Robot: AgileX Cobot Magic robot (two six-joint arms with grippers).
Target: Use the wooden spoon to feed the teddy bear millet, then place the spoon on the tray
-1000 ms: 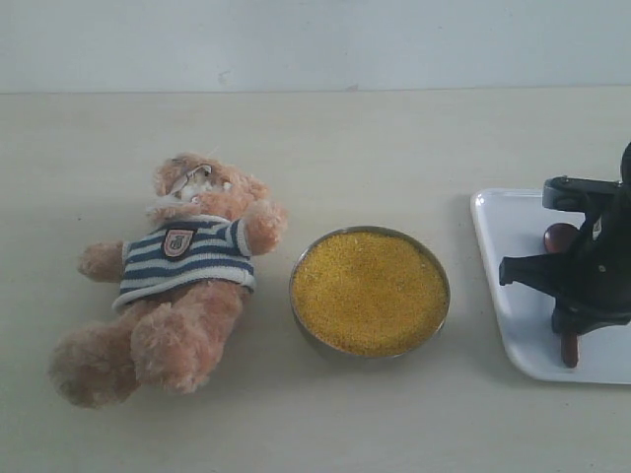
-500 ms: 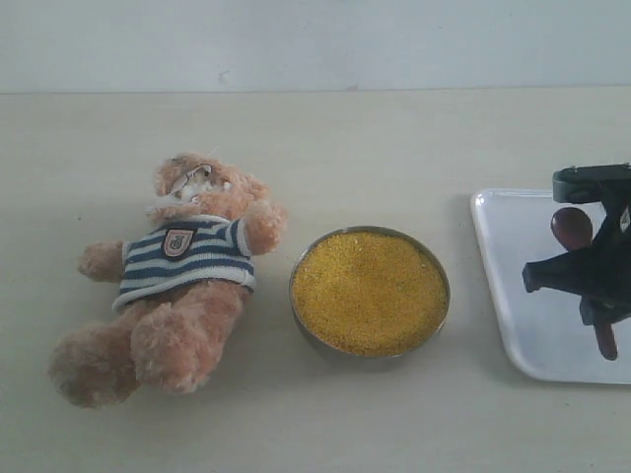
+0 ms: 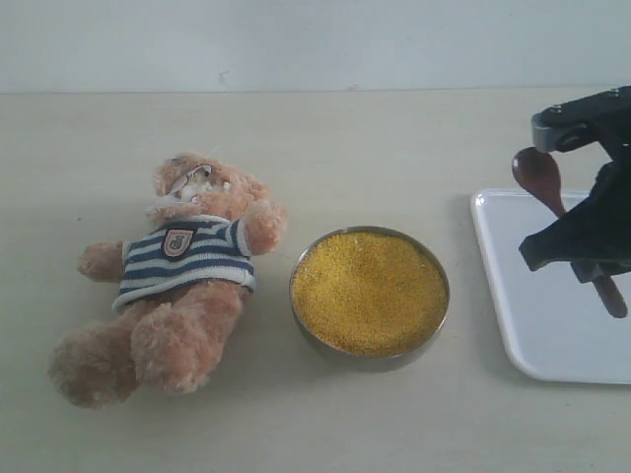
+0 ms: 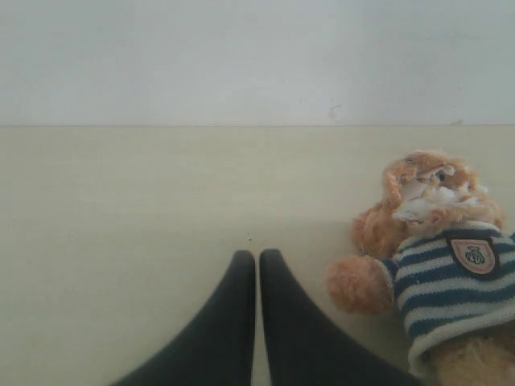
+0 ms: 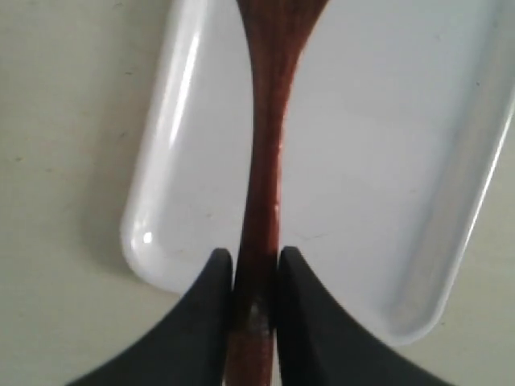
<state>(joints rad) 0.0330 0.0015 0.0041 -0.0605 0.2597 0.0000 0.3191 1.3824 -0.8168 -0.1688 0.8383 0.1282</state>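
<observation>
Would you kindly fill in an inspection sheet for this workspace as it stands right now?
Surface: pale beige table, flat and dry-looking.
Job's things: teddy bear lying on its back beside the metal bowl; millet fills that bowl; wooden spoon held tilted over the tray; nothing lies on the visible part of the tray.
Clutter: nothing seen.
Grippers: left pincer shut and empty, near the bear; right pincer shut on the spoon's handle.
Cables: nothing seen.
Surroundings: plain pale wall behind the table.
</observation>
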